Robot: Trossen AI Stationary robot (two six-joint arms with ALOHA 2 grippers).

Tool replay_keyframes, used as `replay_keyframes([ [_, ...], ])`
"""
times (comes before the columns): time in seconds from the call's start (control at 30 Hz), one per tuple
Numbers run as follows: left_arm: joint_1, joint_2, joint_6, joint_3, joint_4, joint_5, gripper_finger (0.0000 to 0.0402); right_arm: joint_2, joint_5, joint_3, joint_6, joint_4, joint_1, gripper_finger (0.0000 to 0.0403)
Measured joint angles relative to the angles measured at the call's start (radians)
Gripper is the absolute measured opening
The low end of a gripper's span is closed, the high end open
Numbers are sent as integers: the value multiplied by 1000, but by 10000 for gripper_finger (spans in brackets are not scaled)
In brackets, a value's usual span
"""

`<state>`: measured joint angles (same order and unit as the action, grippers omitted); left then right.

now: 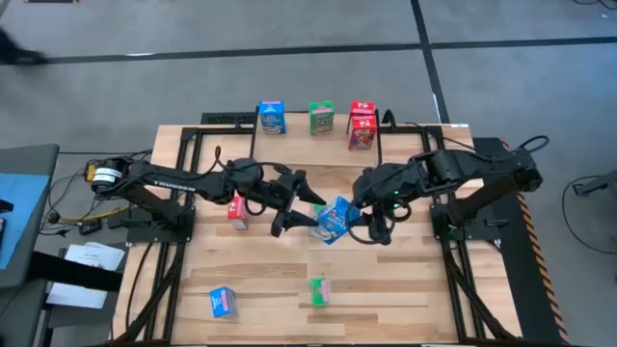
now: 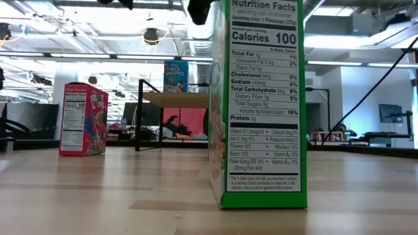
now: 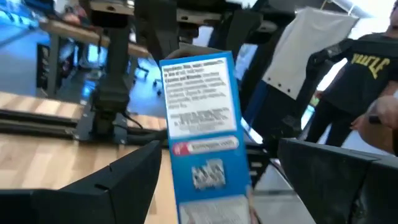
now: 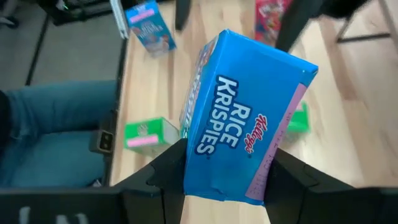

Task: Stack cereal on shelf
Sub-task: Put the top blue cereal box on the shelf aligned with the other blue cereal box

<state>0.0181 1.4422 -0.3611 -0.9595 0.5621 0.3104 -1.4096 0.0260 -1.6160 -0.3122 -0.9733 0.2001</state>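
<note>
Right gripper (image 4: 227,180) clamping blue box (image 4: 245,118), low view hides it

Overhead view: a light wooden bench (image 1: 260,280) stands on a grey floor (image 1: 318,72) crossed by dark lines at the top of the frame; a blue-topped surface (image 1: 14,207) and loose white papers (image 1: 87,270) lie at the left edge. Level view: an open room behind, with ceiling strip lights (image 2: 78,55) at upper left, a white wall (image 2: 336,91) at right, and a dark monitor (image 2: 390,113) at far right.
</note>
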Motion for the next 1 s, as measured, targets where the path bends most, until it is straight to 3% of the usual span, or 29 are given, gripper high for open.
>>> replay_keyframes([
  [0.37,-6,0,-3,-11,-134,-33,312,-56,52,3,8,7,0,190],
  [1.0,-6,0,-2,-10,-193,45,312,-76,54,3,8,54,-33,190],
])
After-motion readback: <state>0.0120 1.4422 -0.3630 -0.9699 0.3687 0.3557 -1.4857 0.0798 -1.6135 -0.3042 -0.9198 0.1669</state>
